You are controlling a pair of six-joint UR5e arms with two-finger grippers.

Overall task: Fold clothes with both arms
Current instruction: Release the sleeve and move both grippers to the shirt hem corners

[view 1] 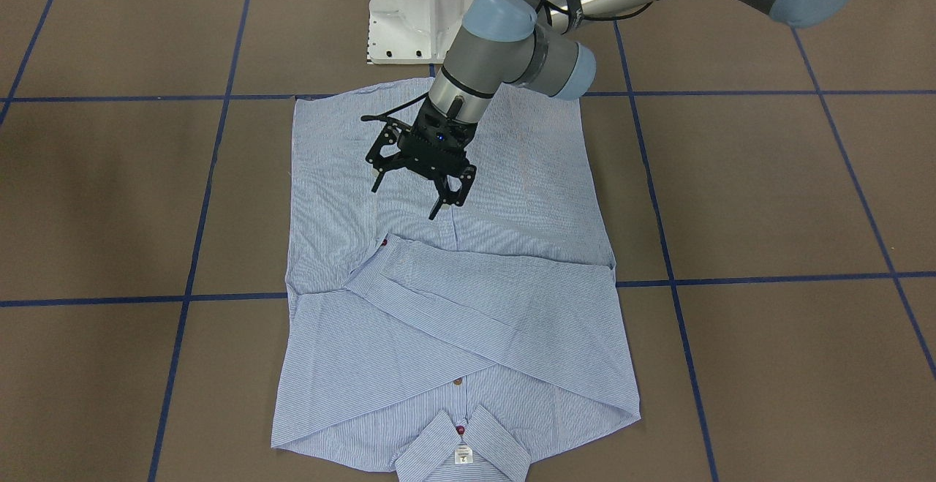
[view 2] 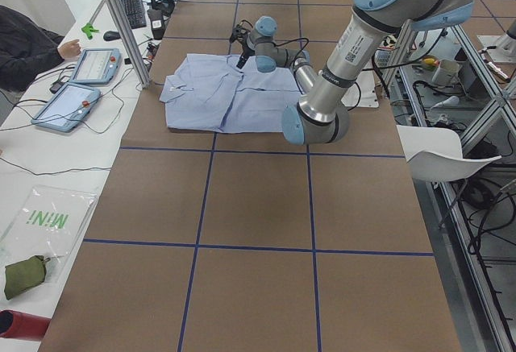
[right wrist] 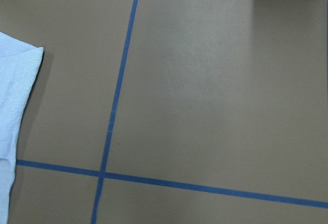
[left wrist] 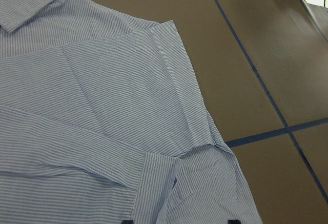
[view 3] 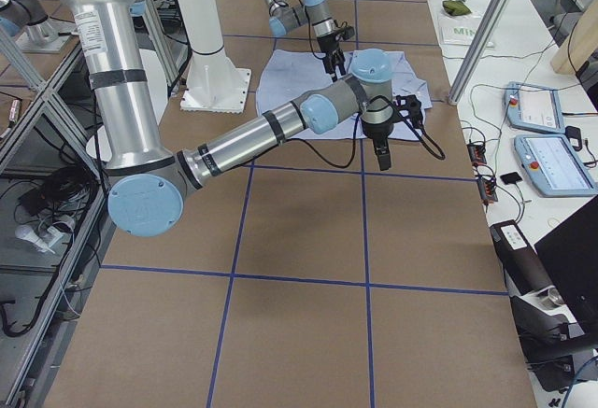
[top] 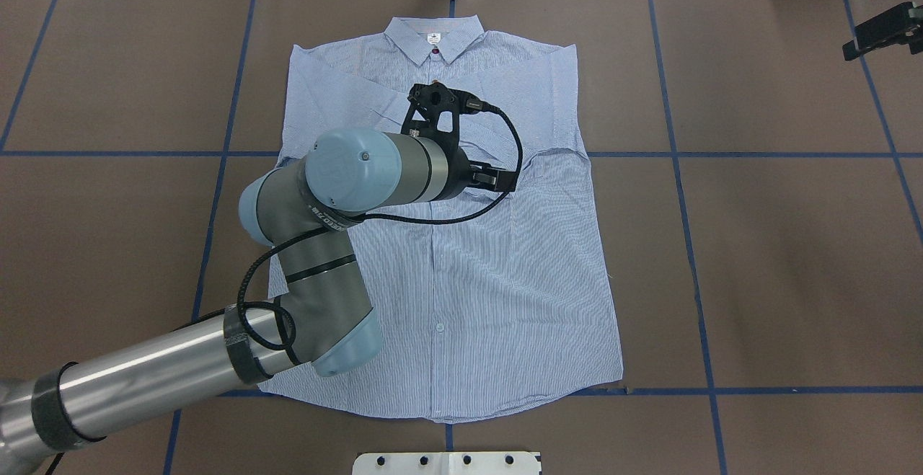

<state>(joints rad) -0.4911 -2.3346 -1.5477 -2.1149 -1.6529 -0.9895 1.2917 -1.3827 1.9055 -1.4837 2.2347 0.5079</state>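
1. On the brown surface (top: 793,244), roughly central in front of the robot: one shirt (top: 490,302), light blue-and-white fine stripe, long-sleeved, lying flat with its buttoned front up. The hem is toward the robot and the collar (view 1: 431,453) is on the far, operators' side.
2. Collar detail: a small white label (view 1: 463,456) sits inside the neck, with a dark red button (view 1: 460,431) just above it in the front-facing view.
3. Sleeves: both are folded inward and lie crossed over the chest. One cuff (view 1: 373,262) shows a dark red button at its corner.
4. Left gripper (view 1: 404,202): it hovers above the middle of the shirt, tilted toward the crossed sleeves. Its fingers (view 1: 441,204) are spread wide, released and grasping nothing. The left wrist view shows only cloth between the two tips.
5. Left arm (top: 339,179): grey with light blue caps, it reaches in over the hem side of the shirt, and a black cable loops round the wrist.
6. Right gripper (view 3: 380,161): it points down over bare surface off the shirt's right edge. Its wrist view catches only a corner of cloth. I cannot tell how its fingers stand.
7. Right arm (view 3: 243,142): it stretches long and low across the surface.
8. Blue tape lines (top: 757,155): they mark the surface into squares, and the shirt overlaps several.
9. White pedestal base (view 1: 420,14): it stands just beyond the hem.
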